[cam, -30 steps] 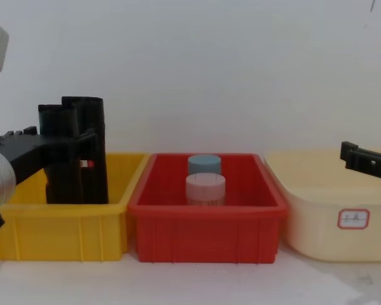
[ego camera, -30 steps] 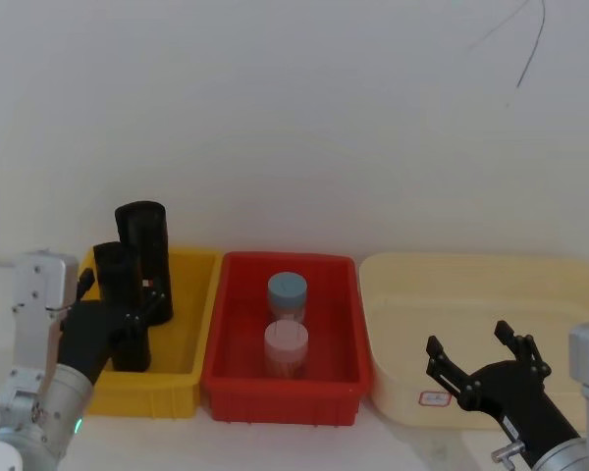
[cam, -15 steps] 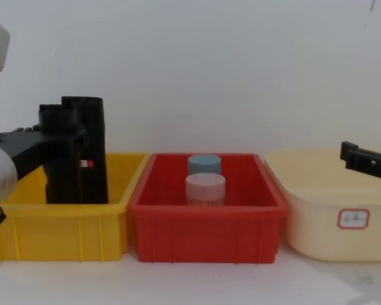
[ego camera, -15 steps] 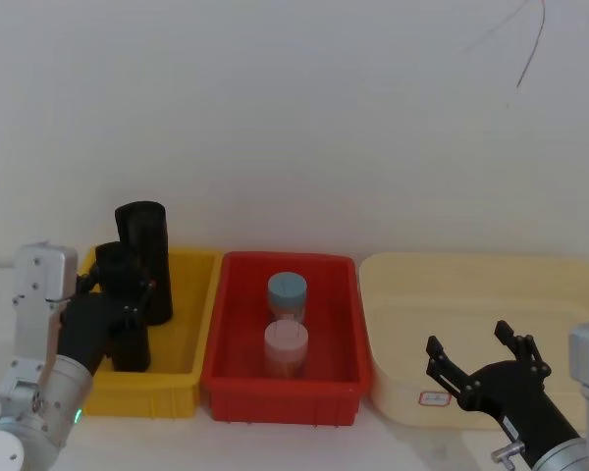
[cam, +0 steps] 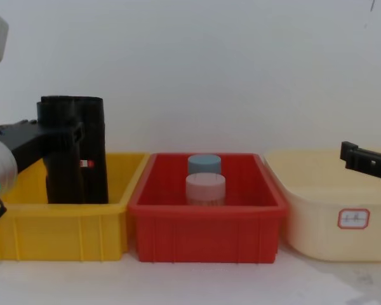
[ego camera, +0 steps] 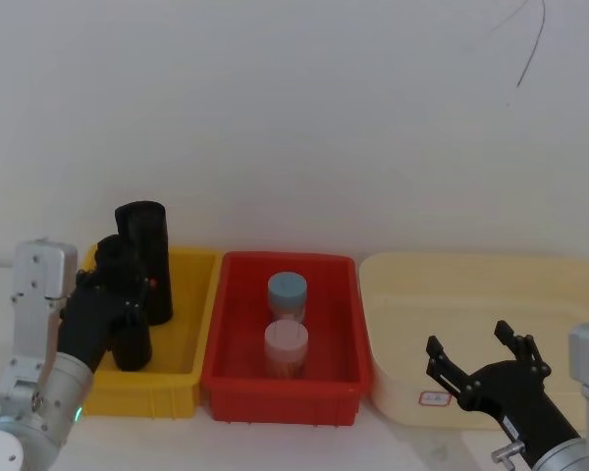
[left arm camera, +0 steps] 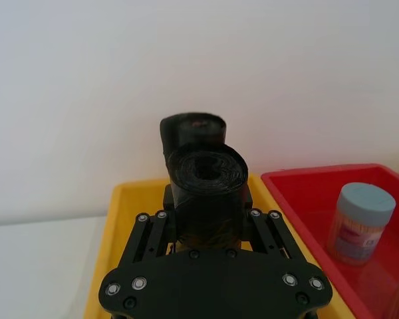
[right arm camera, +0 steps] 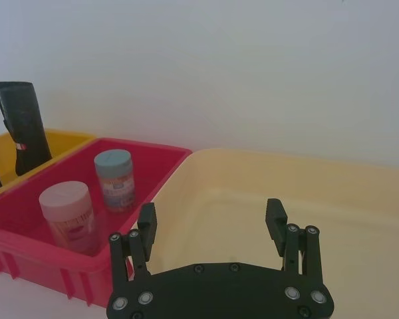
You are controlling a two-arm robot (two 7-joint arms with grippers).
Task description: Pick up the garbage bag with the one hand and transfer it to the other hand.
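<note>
A pale, smooth tabletop meets a plain white wall. Inside the glossy yellow plastic bin, the left gripper has its fingers closed against the tall matte black cylindrical garbage bag roll, just in front of a similar red-labelled black roll. A rectangular red plastic bin holds a blue-lidded jar and a pink-lidded jar. By the front of the rounded cream tub, the right gripper has its fingers spread wide, holding nothing.

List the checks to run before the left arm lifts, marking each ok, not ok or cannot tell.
1. The left gripper is shut on the garbage bag: ok.
2. The held roll shows no label, unlike the labelled roll behind it: ok.
3. The bag's base is clear of the yellow bin: not ok.
4. The right gripper is open, near the cream bin: ok.
5. The grip is firm enough to hold: cannot tell.
</note>
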